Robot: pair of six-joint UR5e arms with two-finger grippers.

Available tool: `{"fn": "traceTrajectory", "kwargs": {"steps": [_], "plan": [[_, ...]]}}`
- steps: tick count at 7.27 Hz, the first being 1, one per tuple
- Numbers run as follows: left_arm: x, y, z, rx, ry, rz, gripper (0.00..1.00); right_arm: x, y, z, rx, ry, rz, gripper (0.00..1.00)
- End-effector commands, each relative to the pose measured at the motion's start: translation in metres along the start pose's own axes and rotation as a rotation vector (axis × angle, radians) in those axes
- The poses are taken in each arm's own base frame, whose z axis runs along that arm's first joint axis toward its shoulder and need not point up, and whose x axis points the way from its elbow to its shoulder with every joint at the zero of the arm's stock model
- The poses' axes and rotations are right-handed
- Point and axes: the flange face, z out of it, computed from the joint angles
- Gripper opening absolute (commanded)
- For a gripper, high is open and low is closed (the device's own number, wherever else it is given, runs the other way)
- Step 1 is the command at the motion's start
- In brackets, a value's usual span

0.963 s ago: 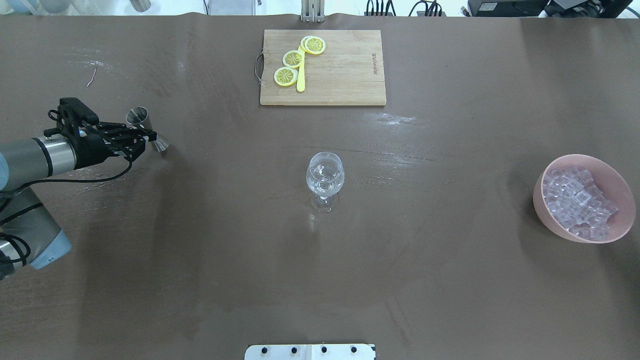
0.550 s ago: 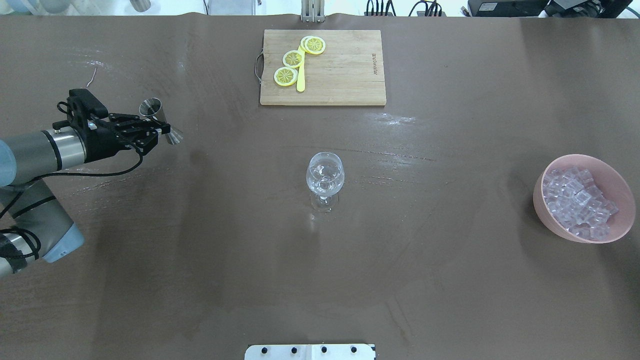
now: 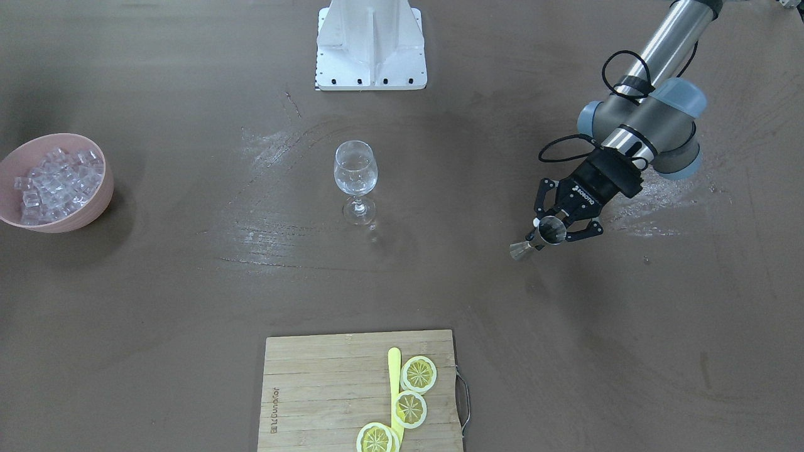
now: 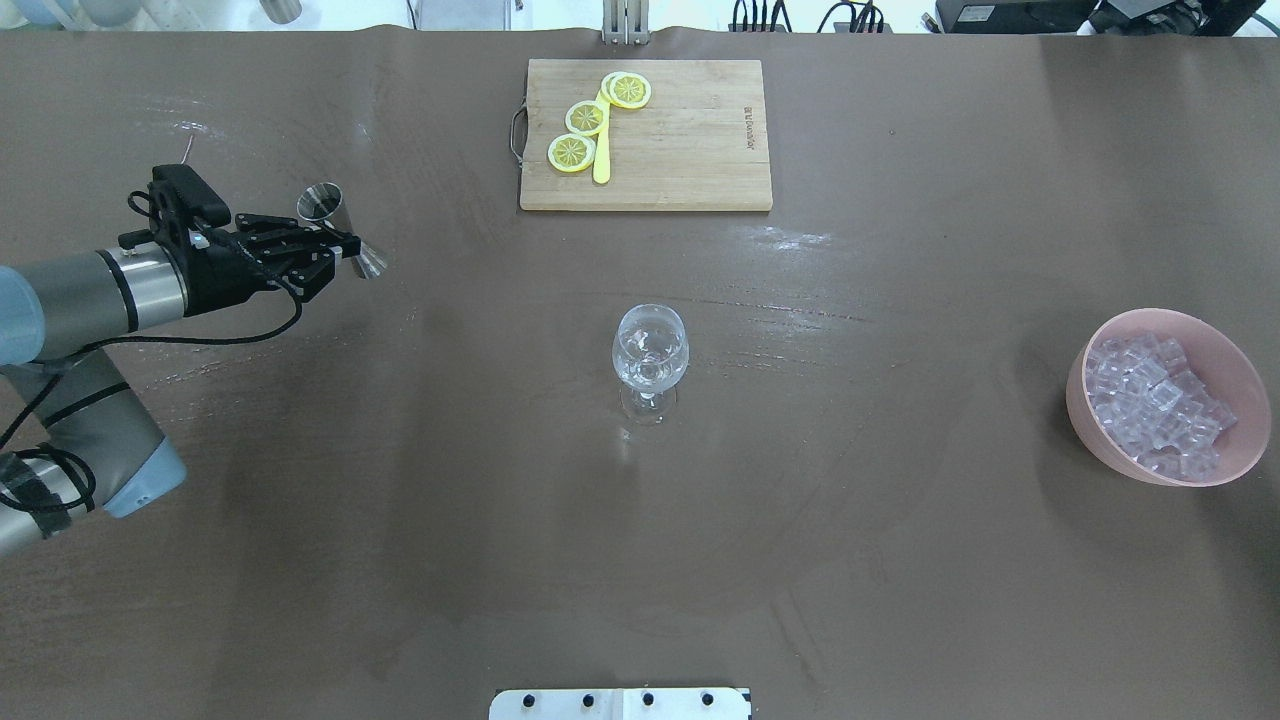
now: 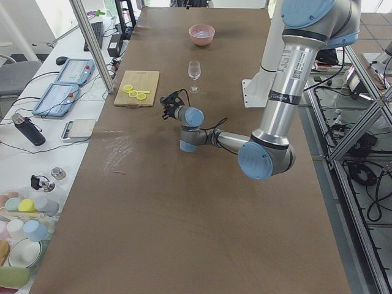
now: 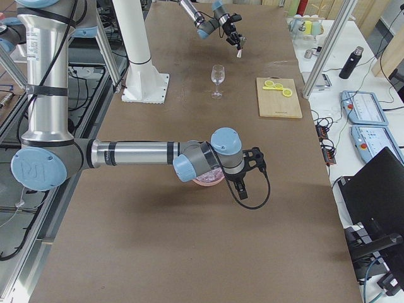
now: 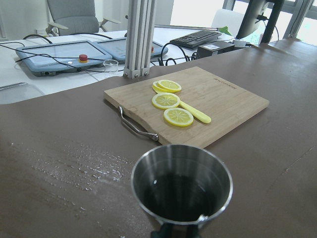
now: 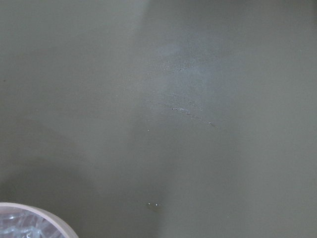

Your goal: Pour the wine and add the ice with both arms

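- Left gripper clamped on steel jigger, dark liquid inside.
- Clear stemmed wine glass upright mid-table.
- Ice: small clear cubes heaped in pink bowl, far right.
- Right gripper near that bowl; wide open, holding nothing.

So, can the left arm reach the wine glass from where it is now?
Probably yes. The left gripper, shut on the jigger, has only table surface between it and the wine glass; the cutting board lies well off that path. The glass stands mid-table, so reach looks likely.
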Motion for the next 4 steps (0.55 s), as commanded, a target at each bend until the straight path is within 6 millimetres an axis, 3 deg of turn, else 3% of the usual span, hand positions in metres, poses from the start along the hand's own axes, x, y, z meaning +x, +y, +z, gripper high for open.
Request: {"fn": "traceTrajectory", "kwargs": {"steps": [1, 2, 4], "plan": [[0.045, -0.008, 0.021, 0.005, 0.071, 0.034, 0.0, 0.0, 0.001, 0.0, -0.002, 0.0, 0.002, 1.0], [0.07, -0.013, 0.025, -0.005, 0.096, 0.032, 0.0, 0.0, 0.001, 0.0, -0.002, 0.0, 0.003, 1.0], [0.107, -0.046, 0.025, -0.049, 0.082, 0.085, 0.0, 0.001, 0.002, 0.001, -0.002, 0.002, 0.005, 1.0]]}}
